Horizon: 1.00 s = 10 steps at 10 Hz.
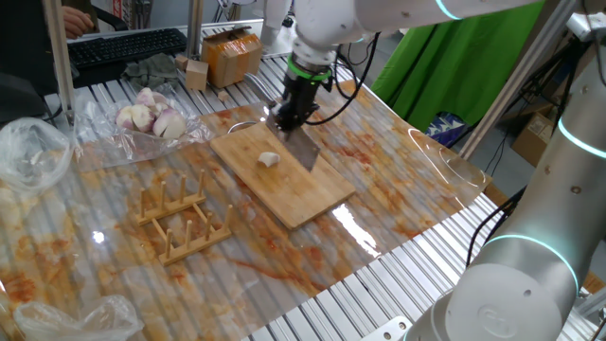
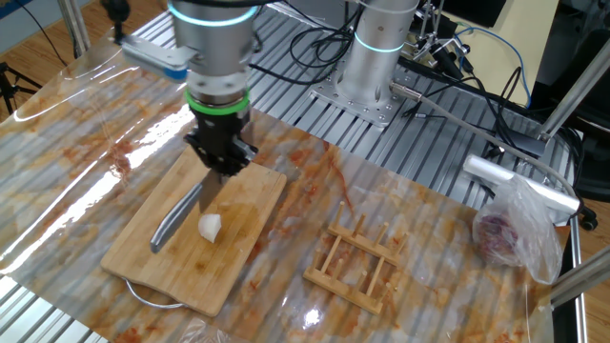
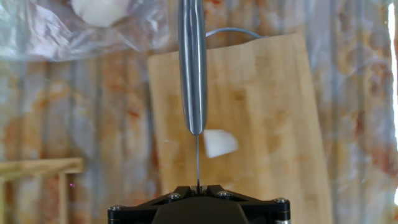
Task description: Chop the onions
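our gripper (image 2: 221, 164) clamps the knife (image 2: 181, 217) above the board (image 1: 284, 173); one onion (image 2: 209, 227) chunk lies beside the blade, apparently uncut, so chopping remains.

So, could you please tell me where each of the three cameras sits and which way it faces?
One fixed view: raised at one side of the table, looking down across the wooden board toward a keyboard; shows the arm and tool.
The other fixed view: raised at the opposite side, looking toward the arm's base; shows the tool gripping the knife.
Hand view: on the hand, looking straight down the knife; only the tool's edge shows.
Shared: all three show the board and the onion chunk.
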### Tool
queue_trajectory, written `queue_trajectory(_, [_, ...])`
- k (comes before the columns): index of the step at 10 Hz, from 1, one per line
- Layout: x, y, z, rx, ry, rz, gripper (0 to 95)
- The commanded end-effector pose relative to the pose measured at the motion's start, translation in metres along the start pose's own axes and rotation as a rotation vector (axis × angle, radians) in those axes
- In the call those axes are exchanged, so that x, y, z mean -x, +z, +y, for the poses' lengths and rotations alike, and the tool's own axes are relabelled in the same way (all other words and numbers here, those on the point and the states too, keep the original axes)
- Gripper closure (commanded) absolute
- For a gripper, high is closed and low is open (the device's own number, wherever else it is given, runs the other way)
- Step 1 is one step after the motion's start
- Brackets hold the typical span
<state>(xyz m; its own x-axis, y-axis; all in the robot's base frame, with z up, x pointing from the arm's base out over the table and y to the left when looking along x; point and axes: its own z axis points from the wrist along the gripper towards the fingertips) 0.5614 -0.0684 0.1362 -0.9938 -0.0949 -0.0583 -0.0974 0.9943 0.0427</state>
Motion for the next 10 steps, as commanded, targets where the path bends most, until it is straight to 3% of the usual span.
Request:
queue_trajectory(1, [0.000, 0.006, -0.002, -0.012, -0.034, -0.012, 95.0])
queue_trajectory(10, [0.002, 0.032, -0.006, -0.013, -0.073, -0.010, 95.0])
